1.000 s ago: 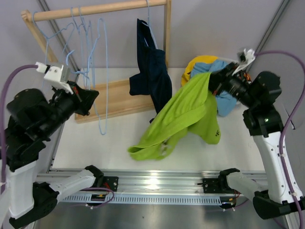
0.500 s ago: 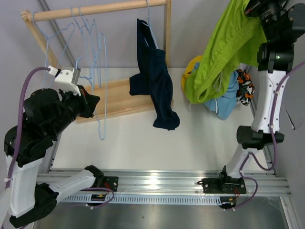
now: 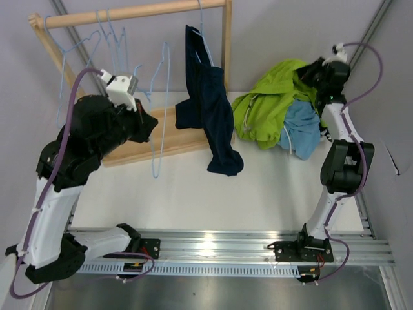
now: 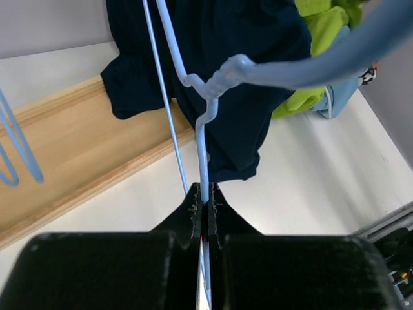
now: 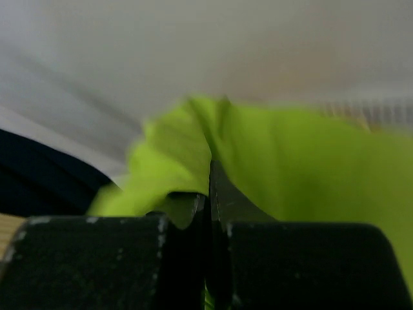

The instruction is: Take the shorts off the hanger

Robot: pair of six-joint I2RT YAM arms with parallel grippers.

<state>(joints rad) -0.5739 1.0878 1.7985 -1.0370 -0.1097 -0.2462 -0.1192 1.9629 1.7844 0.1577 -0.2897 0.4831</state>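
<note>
My left gripper point(image 3: 150, 124) is shut on the wire of an empty light-blue hanger point(image 3: 161, 110), seen close in the left wrist view point(image 4: 204, 194). The dark navy shorts point(image 3: 210, 103) hang from another hanger on the wooden rack, also in the left wrist view point(image 4: 239, 84). My right gripper point(image 3: 312, 74) is shut on the lime green shorts point(image 3: 268, 106), whose fabric fills the right wrist view point(image 5: 290, 168). They lie on the pile at the far right, over the light blue shorts point(image 3: 300, 132). A bit of the patterned shorts point(image 4: 369, 75) peeks out. The yellow shorts are hidden.
The wooden rod point(image 3: 135, 11) carries several empty blue hangers point(image 3: 110, 39) at its left end. The rack's wooden base point(image 3: 139, 148) lies on the white table behind my left gripper. Its upright post point(image 3: 226, 39) stands beside the navy shorts.
My right arm has swung the lime green shorts down from high up onto the pile at the far right. My left arm has carried the empty hanger to the right.
</note>
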